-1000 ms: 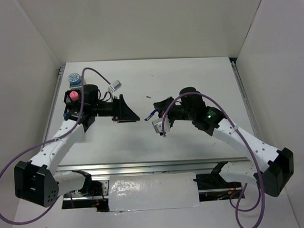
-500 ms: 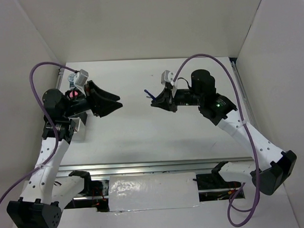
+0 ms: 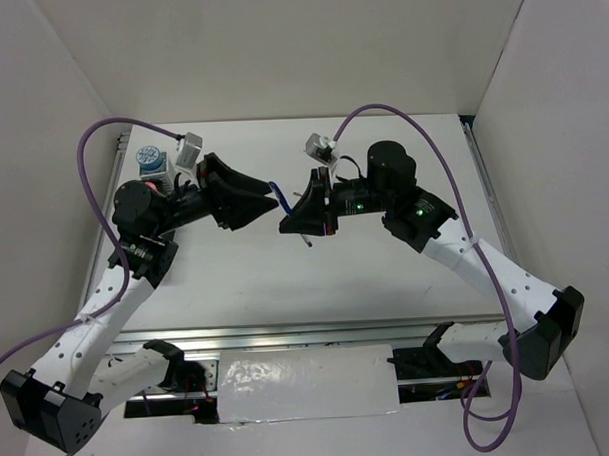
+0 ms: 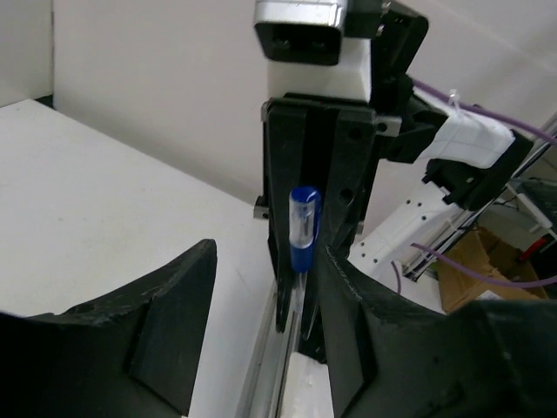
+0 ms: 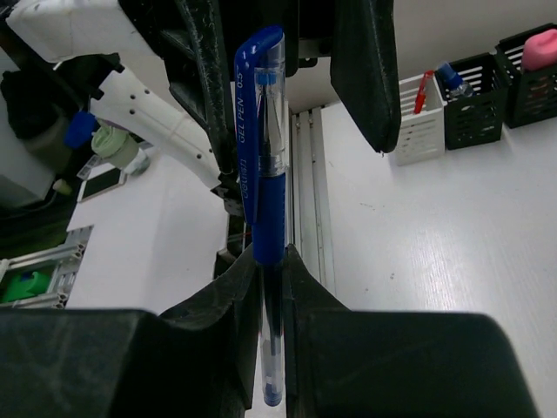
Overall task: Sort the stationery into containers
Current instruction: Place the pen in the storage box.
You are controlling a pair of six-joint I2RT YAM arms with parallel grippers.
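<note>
A blue pen (image 5: pixel 265 174) stands clamped between my right gripper's (image 5: pixel 268 257) fingers, cap end outward, tip down past the pads. In the top view the right gripper (image 3: pixel 287 227) and left gripper (image 3: pixel 269 201) meet nose to nose above the table, the pen (image 3: pixel 275 189) between them. My left gripper (image 4: pixel 268 252) is open, its fingers (image 4: pixel 165 322) straddling the pen's cap (image 4: pixel 304 226). The cap sits close to the right-hand finger, with a wide gap on the other side. The containers stand in a row: a white slotted box (image 5: pixel 419 113) with a red pen (image 5: pixel 422 90), then black mesh boxes (image 5: pixel 474 109).
A blue-capped bottle (image 5: pixel 452 80) sits in the nearer mesh box and a pink block (image 5: pixel 540 45) in the farther one (image 5: pixel 531 87). A round blue-white tin (image 3: pixel 148 155) shows at the far left, behind the left arm. An aluminium rail (image 5: pixel 309 192) runs along the table edge.
Both arms rose and swung toward each other. The right gripper carried the blue pen leftward to the left gripper, whose jaws narrowed around the cap end.
</note>
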